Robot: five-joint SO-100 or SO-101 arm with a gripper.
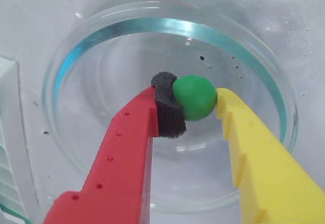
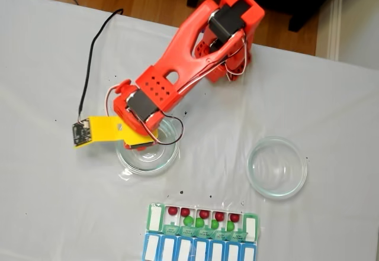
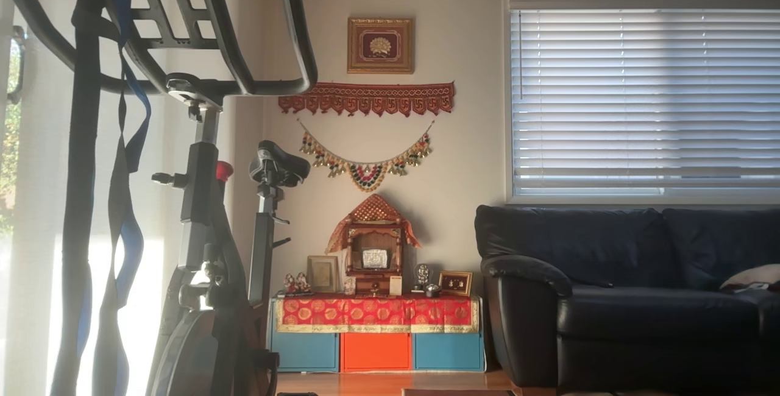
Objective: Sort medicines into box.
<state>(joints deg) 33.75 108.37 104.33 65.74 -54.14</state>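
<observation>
Hand (image 1: pixel 195 102) pinching green pill (image 1: pixel 194 97) between foam pad and yellow finger, inside glass dish (image 1: pixel 81 56). Pick step wrapping up. Next: lifting clear, carrying toward organizer box (image 2: pixel 155 218), releasing over open compartment with only a red pill.

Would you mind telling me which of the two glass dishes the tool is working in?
The left dish in the fixed view, under the arm. The tool grips a green pill there; the right dish sits apart, empty.

Wrist view looks closely down into the dish (image 1: pixel 76 56) that the fixed view (image 2: pixel 133 161) overlooks from above.
</observation>
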